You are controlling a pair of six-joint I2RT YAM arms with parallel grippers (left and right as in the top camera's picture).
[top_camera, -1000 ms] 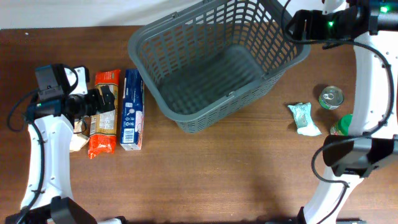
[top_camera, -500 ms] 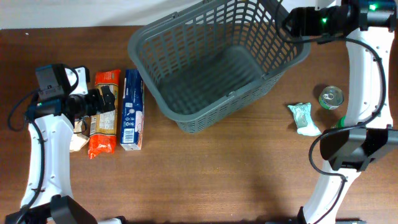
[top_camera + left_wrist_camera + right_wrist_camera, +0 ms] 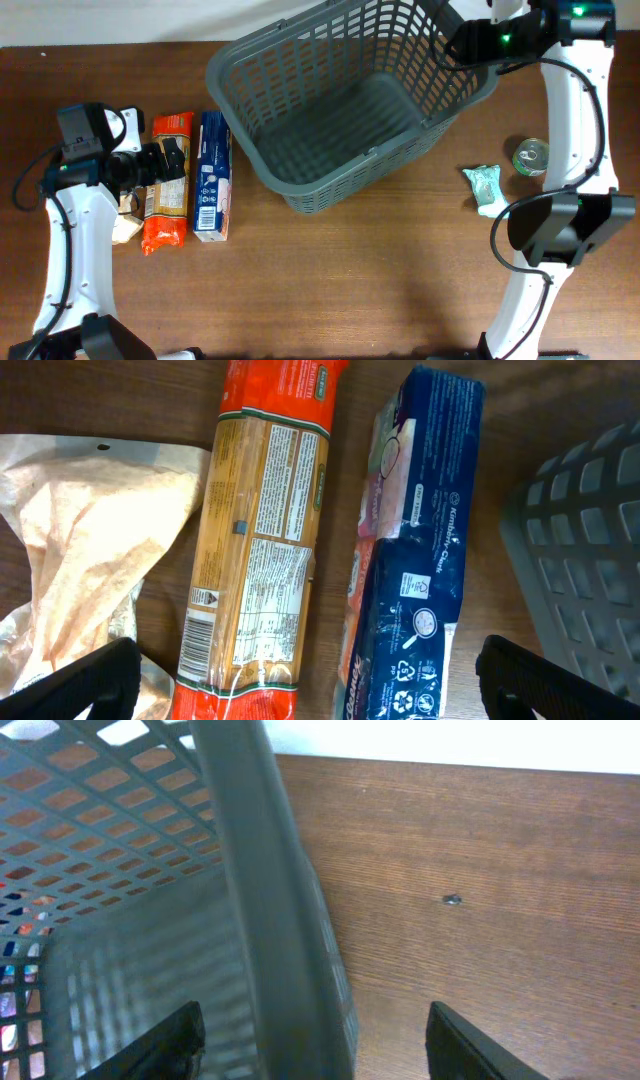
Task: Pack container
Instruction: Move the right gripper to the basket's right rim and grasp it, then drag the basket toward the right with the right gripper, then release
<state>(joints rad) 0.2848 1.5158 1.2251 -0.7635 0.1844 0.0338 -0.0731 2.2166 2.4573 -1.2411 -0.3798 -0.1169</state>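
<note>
The container is a large dark grey slotted basket (image 3: pixel 340 110) at the table's upper middle, empty. My right gripper (image 3: pixel 452 42) is open at its far right corner, its fingers straddling the rim (image 3: pixel 270 920). My left gripper (image 3: pixel 165 162) is open above the orange pasta packet (image 3: pixel 168 182), which lies next to a blue tissue pack (image 3: pixel 212 175). In the left wrist view the pasta packet (image 3: pixel 262 530) and the tissue pack (image 3: pixel 410 550) lie between my fingers (image 3: pixel 310 680), with a pale bag (image 3: pixel 80 540) at the left.
A mint green packet (image 3: pixel 490 190) and a small metal can (image 3: pixel 531 157) lie right of the basket. A pale bag (image 3: pixel 126 228) lies left of the pasta packet. Bare brown table fills the front.
My right arm has shifted left along the basket's far right corner. The left arm and the groceries have not moved.
</note>
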